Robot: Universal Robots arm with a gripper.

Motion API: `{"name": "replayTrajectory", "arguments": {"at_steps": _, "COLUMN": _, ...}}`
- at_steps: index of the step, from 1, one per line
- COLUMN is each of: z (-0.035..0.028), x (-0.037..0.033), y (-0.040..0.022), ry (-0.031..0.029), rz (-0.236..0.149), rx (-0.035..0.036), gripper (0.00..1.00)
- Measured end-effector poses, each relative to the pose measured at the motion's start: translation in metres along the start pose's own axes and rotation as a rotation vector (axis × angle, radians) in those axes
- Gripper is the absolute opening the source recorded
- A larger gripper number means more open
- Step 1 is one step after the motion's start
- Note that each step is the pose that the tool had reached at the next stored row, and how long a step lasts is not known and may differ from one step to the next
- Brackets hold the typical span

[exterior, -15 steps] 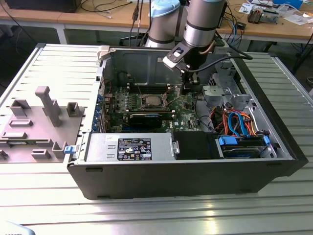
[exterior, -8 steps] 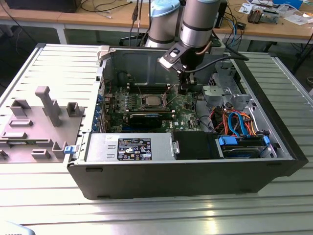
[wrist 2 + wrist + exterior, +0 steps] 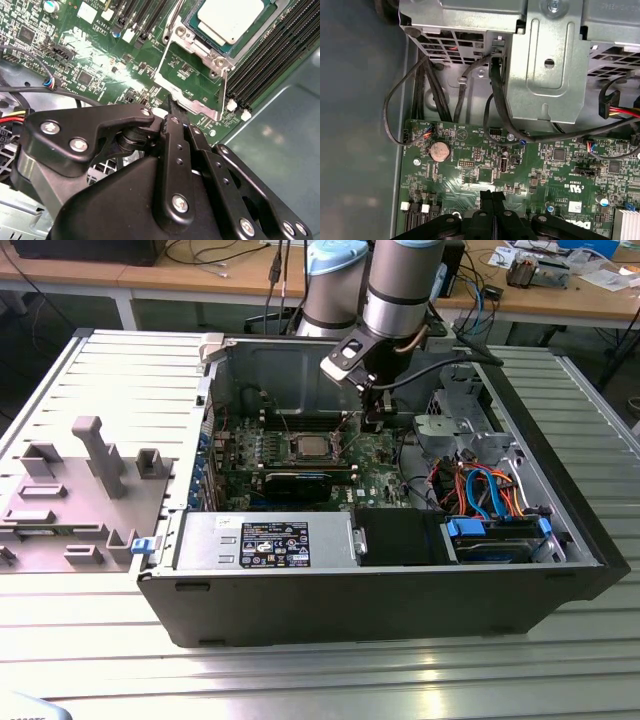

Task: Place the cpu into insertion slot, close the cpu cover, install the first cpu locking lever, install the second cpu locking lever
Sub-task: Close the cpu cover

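Arm: in the exterior view it comes down from 12 o'clock into the open computer case (image 3: 350, 600), which lies on the ribbed metal counter (image 3: 300, 680).
Gripper (image 3: 373, 422): low over the motherboard (image 3: 485, 165), near the rear wall of the case.
Fingers (image 3: 175, 135): closed, pressed tip to tip in both wrist views, with nothing visible between them.
Fingertip position: in the second wrist view the tips sit at the free edge of the cpu cover (image 3: 197, 102). Whether they touch it cannot be told.
Cpu (image 3: 231, 17): seated flat in the insertion slot (image 3: 224, 49), silvery top facing up. In the exterior view it lies at 8 o'clock from the gripper.
Cpu cover state: swung open and clear of the cpu, with green board showing through its square opening.
Memory slots (image 3: 270, 55): long, black and parallel, just beside the insertion slot.
Graphics card (image 3: 300, 485): at 6 o'clock from the cpu in the exterior view.
Power supply (image 3: 260, 540): at 6 o'clock from the graphics card, against the near wall of the case.
Coin battery (image 3: 439, 150): on the motherboard, near the black cables below the metal drive cage (image 3: 545, 75).
Grey fixture plate (image 3: 80, 500): on the counter at 9 o'clock from the case.
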State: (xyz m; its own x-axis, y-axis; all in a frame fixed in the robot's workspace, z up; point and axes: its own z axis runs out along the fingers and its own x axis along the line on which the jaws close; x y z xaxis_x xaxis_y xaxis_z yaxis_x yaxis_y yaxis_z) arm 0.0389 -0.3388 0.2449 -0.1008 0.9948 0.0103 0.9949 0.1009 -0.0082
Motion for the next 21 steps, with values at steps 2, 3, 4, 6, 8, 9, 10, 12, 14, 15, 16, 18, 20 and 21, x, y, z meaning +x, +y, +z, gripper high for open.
{"name": "replayTrajectory", "arguments": {"at_steps": 2, "z": 0.0005, "x": 0.0003, "y": -0.0030, "ry": 0.0004, "rz": 0.000, "rx": 0.0000, "gripper": 0.11}}
{"name": "replayTrajectory", "arguments": {"at_steps": 3, "z": 0.0007, "x": 0.0004, "y": -0.0046, "ry": 0.0006, "rz": 0.000, "rx": -0.0001, "gripper": 0.11}}
{"name": "replayTrajectory", "arguments": {"at_steps": 4, "z": 0.0010, "x": 0.0007, "y": -0.0066, "ry": 0.0011, "rz": 0.000, "rx": -0.0001, "gripper": 0.11}}
{"name": "replayTrajectory", "arguments": {"at_steps": 6, "z": 0.0015, "x": 0.0010, "y": -0.0097, "ry": 0.0015, "rz": 0.000, "rx": -0.0002, "gripper": 0.11}}
{"name": "replayTrajectory", "arguments": {"at_steps": 8, "z": 0.0019, "x": 0.0013, "y": -0.0127, "ry": 0.0015, "rz": 0.000, "rx": -0.0001, "gripper": 0.11}}
{"name": "replayTrajectory", "arguments": {"at_steps": 9, "z": 0.0022, "x": 0.0014, "y": -0.0136, "ry": 0.0017, "rz": 0.000, "rx": -0.0002, "gripper": 0.11}}
{"name": "replayTrajectory", "arguments": {"at_steps": 10, "z": 0.0023, "x": 0.0014, "y": -0.0145, "ry": 0.0017, "rz": 0.000, "rx": -0.0002, "gripper": 0.11}}
{"name": "replayTrajectory", "arguments": {"at_steps": 12, "z": 0.0026, "x": 0.0016, "y": -0.0164, "ry": 0.0018, "rz": 0.000, "rx": -0.0002, "gripper": 0.11}}
{"name": "replayTrajectory", "arguments": {"at_steps": 14, "z": 0.0029, "x": 0.0018, "y": -0.0179, "ry": 0.0019, "rz": 0.000, "rx": -0.0002, "gripper": 0.11}}
{"name": "replayTrajectory", "arguments": {"at_steps": 15, "z": 0.0031, "x": 0.0019, "y": -0.0194, "ry": 0.0019, "rz": 0.000, "rx": -0.0002, "gripper": 0.11}}
{"name": "replayTrajectory", "arguments": {"at_steps": 16, "z": 0.0033, "x": 0.0020, "y": -0.0203, "ry": 0.0019, "rz": 0.000, "rx": -0.0002, "gripper": 0.11}}
{"name": "replayTrajectory", "arguments": {"at_steps": 18, "z": 0.0037, "x": 0.0023, "y": -0.0232, "ry": 0.0019, "rz": 0.000, "rx": -0.0002, "gripper": 0.11}}
{"name": "replayTrajectory", "arguments": {"at_steps": 20, "z": 0.0040, "x": 0.0026, "y": -0.0259, "ry": 0.0019, "rz": 0.000, "rx": -0.0002, "gripper": 0.11}}
{"name": "replayTrajectory", "arguments": {"at_steps": 21, "z": 0.0042, "x": 0.0028, "y": -0.0281, "ry": 0.0019, "rz": 0.000, "rx": -0.0002, "gripper": 0.11}}
